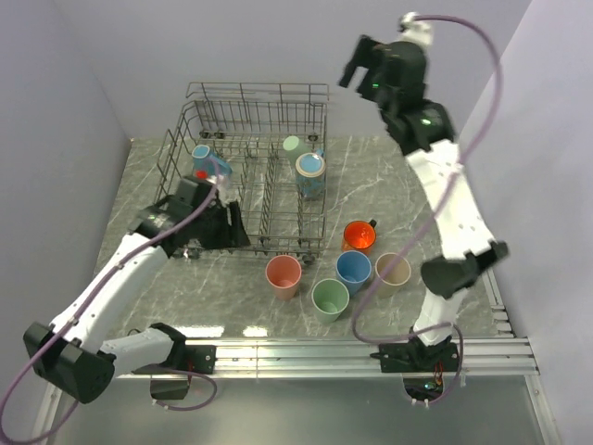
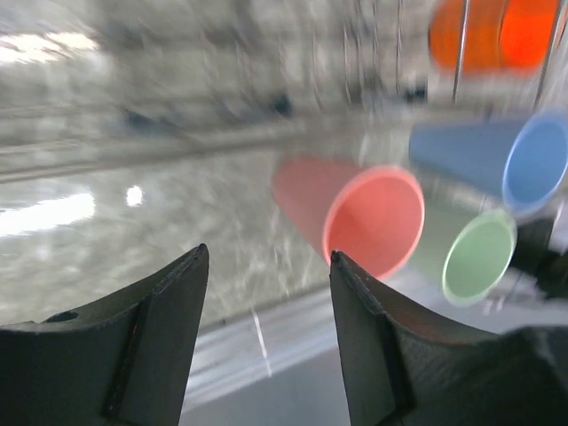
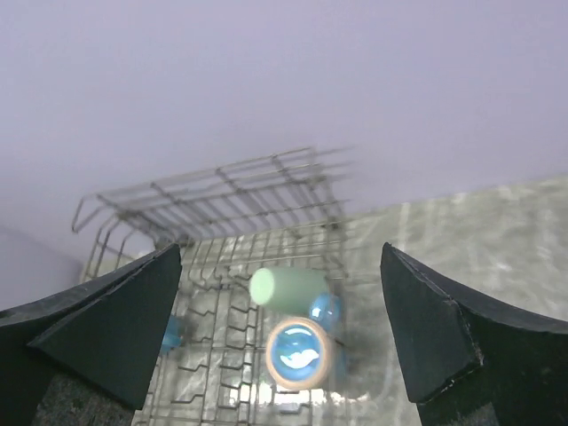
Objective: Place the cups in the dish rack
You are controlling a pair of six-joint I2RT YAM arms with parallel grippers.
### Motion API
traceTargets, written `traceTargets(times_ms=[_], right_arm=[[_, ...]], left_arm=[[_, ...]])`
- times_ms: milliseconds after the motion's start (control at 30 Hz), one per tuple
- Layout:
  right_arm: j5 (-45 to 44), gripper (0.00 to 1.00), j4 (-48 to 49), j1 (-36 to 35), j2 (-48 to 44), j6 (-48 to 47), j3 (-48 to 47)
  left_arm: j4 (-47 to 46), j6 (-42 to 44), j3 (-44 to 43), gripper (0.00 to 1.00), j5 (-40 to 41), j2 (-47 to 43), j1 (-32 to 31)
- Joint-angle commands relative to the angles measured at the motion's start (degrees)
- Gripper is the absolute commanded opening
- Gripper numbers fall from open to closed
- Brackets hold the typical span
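Grey wire forms the dish rack [image 1: 258, 120], set at the far centre of the marble table [image 1: 371, 176]. Three cups are held in it: a blue cup [image 1: 203, 156] at the left, a pale green cup [image 1: 293, 145] and a beige-rimmed cup [image 1: 310, 174] at the right. Just near and right of it, an orange mug [image 1: 359, 235], pink cup [image 1: 283, 275], second blue cup [image 1: 353, 269], green cup [image 1: 330, 298] and beige cup [image 1: 393, 270] are grouped. The left gripper [image 2: 266, 257] is held at the rack's near left corner, fingers parted, nothing grasped. The right gripper [image 3: 280, 256] is raised above the far right, spread wide, empty.
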State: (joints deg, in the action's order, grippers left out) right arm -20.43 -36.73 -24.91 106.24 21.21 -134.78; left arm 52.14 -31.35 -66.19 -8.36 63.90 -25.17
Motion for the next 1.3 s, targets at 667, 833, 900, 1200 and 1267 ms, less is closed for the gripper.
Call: traceTargets(times_ms=[667,833,900,1200,1267], right_arm=[[-4.01,1.00,-10.38,4.08,-37.15,7.53,44.25],[-4.18,1.00,-10.73,4.34,-39.79,7.62,46.27],[-3.92,1.00,-10.73,4.34,-40.14,7.62,46.80],[21.50,1.00,-0.55,4.87,-39.27,7.96,46.19],[28.65,1.00,4.96,5.56,-38.56,12.61,47.50]], left_arm=[[-16.11,-0.03,9.50,0.31,-6.75,14.40,-14.29],[-11.72,2.35,7.49,0.00,-7.11,15.91,-14.38],[-10.40,2.61,6.35,0.00,-7.63,12.33,-14.38],[-6.43,0.77,-8.58,0.00,-8.50,0.80,-10.27],[-8.88,-0.28,-10.18,0.00,-10.70,-0.35,-7.63]])
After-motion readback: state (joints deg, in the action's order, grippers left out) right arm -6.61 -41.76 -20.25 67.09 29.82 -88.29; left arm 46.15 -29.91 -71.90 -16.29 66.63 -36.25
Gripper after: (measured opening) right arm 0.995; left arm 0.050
